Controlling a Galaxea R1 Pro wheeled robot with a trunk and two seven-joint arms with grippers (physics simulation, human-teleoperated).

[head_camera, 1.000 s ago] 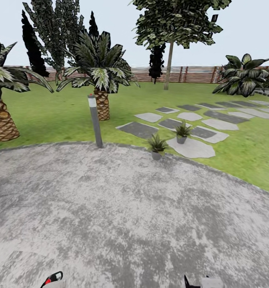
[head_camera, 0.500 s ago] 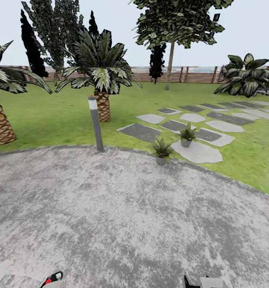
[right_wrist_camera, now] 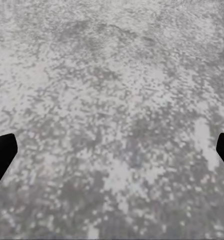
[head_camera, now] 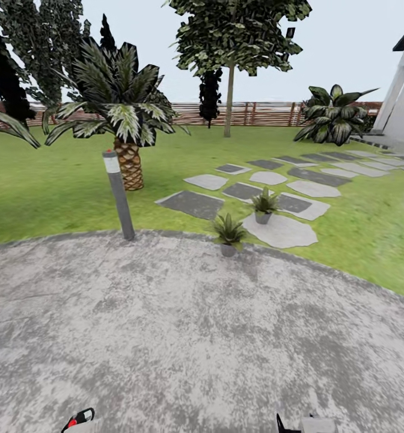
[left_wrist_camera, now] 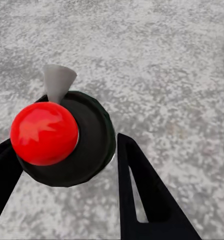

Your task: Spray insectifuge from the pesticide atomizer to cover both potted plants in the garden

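Left wrist: fingers (left_wrist_camera: 67, 165) clamp pesticide atomizer (left_wrist_camera: 62, 137) | head: potted plants (head_camera: 229, 231)

The patio (head_camera: 184, 337) looks rough, mottled stone; the fence (head_camera: 268, 113) slatted wood, perhaps matt.

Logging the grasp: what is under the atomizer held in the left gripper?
Seen from above in the left wrist view, the atomizer, with its red button and grey nozzle, sits between the left gripper's fingers over grey patio paving. The paving directly beneath is hidden by its dark top.
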